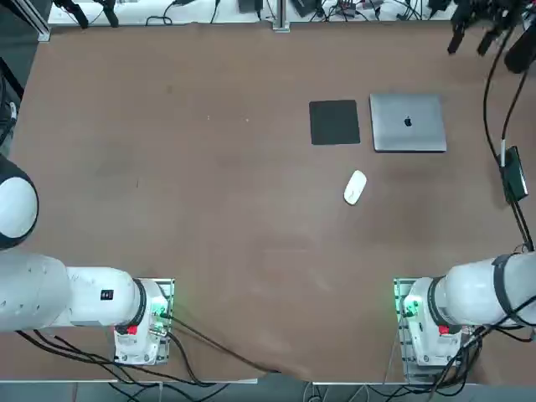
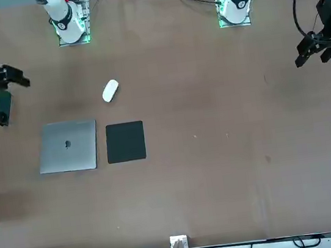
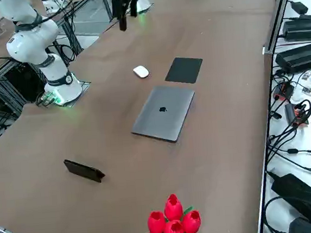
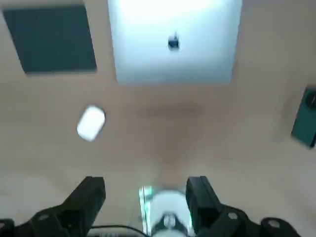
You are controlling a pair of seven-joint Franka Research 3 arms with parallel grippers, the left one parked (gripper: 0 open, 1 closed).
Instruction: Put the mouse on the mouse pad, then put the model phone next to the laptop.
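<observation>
The white mouse point(image 1: 355, 187) point(image 2: 110, 90) lies on the bare brown table, nearer the robot than the black mouse pad point(image 1: 334, 122) point(image 2: 125, 142). The silver laptop point(image 1: 408, 122) point(image 3: 164, 113) is shut and lies right beside the pad. Near the table's right edge lies the dark model phone point(image 1: 513, 177) point(image 3: 84, 170), apart from the laptop. My right gripper point(image 4: 145, 192) hangs high above the table, open and empty. Its camera looks down on the mouse point(image 4: 91, 123), pad point(image 4: 51, 38), laptop point(image 4: 174, 42) and phone point(image 4: 305, 118). In the front view its dark body point(image 2: 6, 77) shows at the left edge, above the phone point(image 2: 2, 109).
A bunch of red tulips point(image 3: 173, 221) stands at the table's right edge, beyond the phone. A black cable point(image 1: 501, 126) hangs over the right side. Cables and power boxes point(image 3: 302, 54) lie off the table's far edge. The arm bases point(image 1: 423, 322) sit at the near edge.
</observation>
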